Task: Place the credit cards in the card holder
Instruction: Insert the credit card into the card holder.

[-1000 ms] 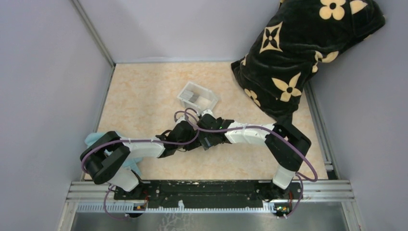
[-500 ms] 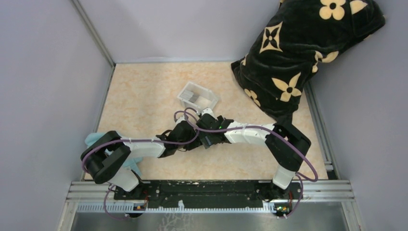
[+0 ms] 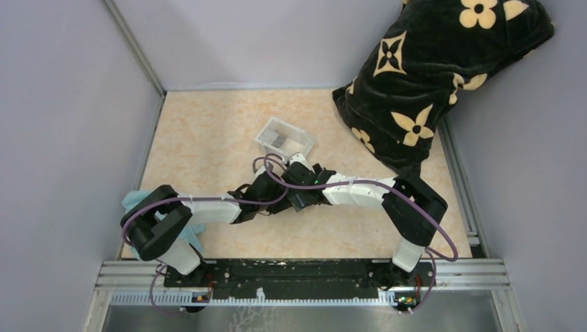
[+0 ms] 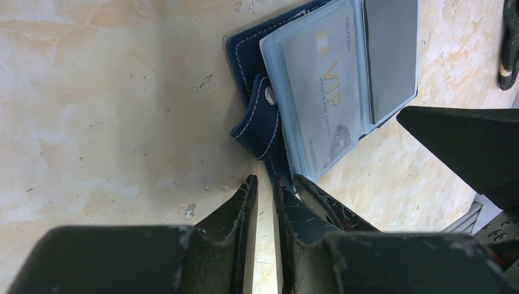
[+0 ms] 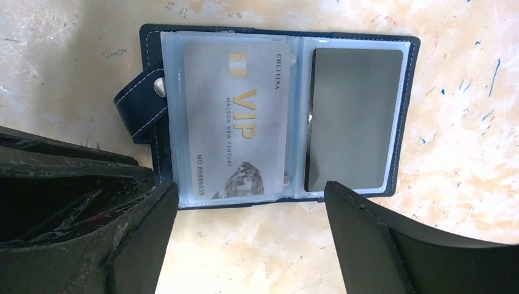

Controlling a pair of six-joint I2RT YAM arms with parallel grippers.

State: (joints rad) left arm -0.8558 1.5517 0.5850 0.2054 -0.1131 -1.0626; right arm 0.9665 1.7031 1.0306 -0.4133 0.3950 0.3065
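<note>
The navy card holder [image 5: 141, 107] lies open and flat on the table, snap tab [image 4: 260, 125] at its left edge. A pale grey VIP credit card [image 5: 238, 122] sits in its left clear sleeve and a dark card [image 5: 355, 116] in the right one. My right gripper [image 5: 251, 245] hangs wide open over the holder's near edge, empty. My left gripper [image 4: 264, 184] stands at the holder's near left corner, jaws a narrow slit apart with bare table showing between them. Its right fingertip [image 4: 287, 190] touches the holder's edge. In the top view both grippers [image 3: 284, 194] cover the holder.
A white plastic tray [image 3: 303, 145] with grey flat pieces in it stands just beyond the grippers. A black pillow with tan flowers [image 3: 429, 76] fills the back right corner. A light blue cloth [image 3: 135, 203] lies under the left arm. Grey walls enclose the table.
The left arm has edged slightly forward and to the right. The right arm has shifted slightly too, and the card holder has stayed where it was.
</note>
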